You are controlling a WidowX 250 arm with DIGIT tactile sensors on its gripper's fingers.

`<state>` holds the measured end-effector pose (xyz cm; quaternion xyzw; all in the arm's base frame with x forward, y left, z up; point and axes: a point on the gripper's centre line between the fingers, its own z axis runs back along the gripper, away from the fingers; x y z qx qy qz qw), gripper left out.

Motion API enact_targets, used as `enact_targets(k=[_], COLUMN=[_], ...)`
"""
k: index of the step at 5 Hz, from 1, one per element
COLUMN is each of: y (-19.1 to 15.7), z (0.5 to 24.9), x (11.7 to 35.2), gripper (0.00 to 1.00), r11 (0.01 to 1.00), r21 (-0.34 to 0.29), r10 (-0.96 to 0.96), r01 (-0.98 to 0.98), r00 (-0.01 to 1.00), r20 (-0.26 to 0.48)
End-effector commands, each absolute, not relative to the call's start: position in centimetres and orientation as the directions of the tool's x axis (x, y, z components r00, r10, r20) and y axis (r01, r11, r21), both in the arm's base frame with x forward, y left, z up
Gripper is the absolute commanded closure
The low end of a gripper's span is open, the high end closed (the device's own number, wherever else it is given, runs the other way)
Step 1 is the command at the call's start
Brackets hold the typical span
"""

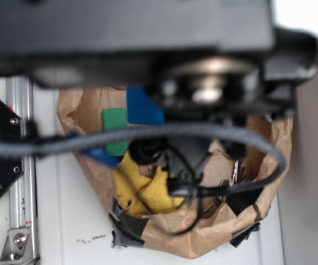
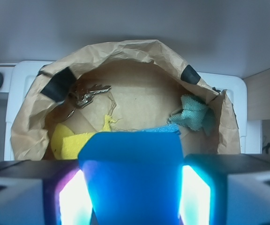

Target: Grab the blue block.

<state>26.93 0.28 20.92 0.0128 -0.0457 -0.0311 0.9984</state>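
The blue block [image 2: 131, 168] fills the lower middle of the wrist view, smooth and bright blue with crisp edges. My gripper [image 2: 134, 187] is shut on it, and both glowing pads [image 2: 73, 199] press against its sides. The block hangs above the floor of the brown paper bag [image 2: 125, 49]. In the exterior view the blue block [image 1: 142, 107] shows just under the blurred dark arm, next to the green block [image 1: 115, 130]. The jaws themselves are hidden by the arm in that view.
Inside the bag lie a bunch of keys [image 2: 89, 93], a teal cloth [image 2: 196, 112] and a yellow cloth [image 2: 71, 143]. The arm's grey cable [image 1: 164, 132] loops across the bag. A metal rail [image 1: 21, 165] runs along the left.
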Motion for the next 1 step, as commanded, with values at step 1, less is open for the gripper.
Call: enact_targets(k=[1], y=[1.50], z=[21.37], x=[25.77], gripper=[1.00], r11=[0.998], r21=[0.046], r10=[-0.039], r01=[0.034], r00=[0.990], r20=[0.132])
